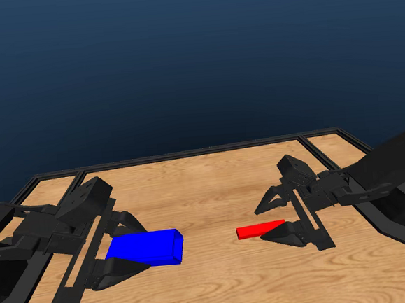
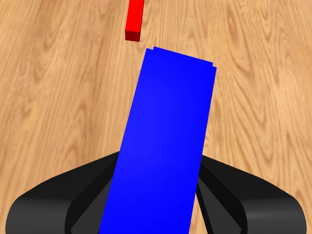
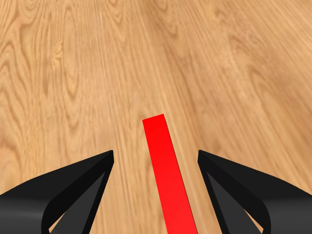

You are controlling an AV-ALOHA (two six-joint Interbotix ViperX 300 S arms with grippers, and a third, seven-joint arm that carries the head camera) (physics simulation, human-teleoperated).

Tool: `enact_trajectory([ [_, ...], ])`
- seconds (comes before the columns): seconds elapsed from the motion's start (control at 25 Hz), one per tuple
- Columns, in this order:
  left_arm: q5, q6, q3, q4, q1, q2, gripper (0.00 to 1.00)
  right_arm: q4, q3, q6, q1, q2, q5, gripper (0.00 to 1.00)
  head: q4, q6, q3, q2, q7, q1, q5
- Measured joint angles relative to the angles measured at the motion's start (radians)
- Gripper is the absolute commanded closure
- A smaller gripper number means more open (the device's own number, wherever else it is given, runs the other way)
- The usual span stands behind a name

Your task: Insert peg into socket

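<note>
You have the wooden table (image 1: 212, 186) with both arms low over it and the two parts well apart. The socket (image 1: 145, 248) is the bigger piece: it lies between the jaws of your left gripper (image 1: 123, 247), and in the left wrist view the jaws touch its sides, so I judge it grasped. The peg (image 1: 260, 229) lies on the table, its far end between the jaws of your right gripper (image 1: 286, 218). In the right wrist view those jaws stand spread, with wood showing on both sides of the bar, so nothing is clamped yet. Centre the peg between the fingers, square them to its long sides, then close before lifting.
</note>
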Motion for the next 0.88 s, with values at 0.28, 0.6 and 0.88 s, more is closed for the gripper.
enact_trajectory([
  [0.28,0.075,-0.030,-0.049,0.039,-0.061,-0.085,1.00,-0.008,-0.018,0.015,-0.012,0.102,0.052,0.01,-0.009,-0.022,0.007,-0.015,-0.032,-0.018,0.004],
  [0.6,0.090,-0.068,-0.041,0.050,-0.062,-0.128,1.00,0.047,-0.023,-0.086,-0.035,0.096,0.076,1.00,-0.009,-0.031,0.019,-0.046,-0.024,-0.013,0.021],
  [0.88,0.088,-0.108,-0.050,0.046,-0.088,-0.105,1.00,0.041,-0.123,-0.168,0.000,-0.061,0.194,1.00,-0.006,-0.032,0.058,-0.123,0.007,-0.003,0.027],
])
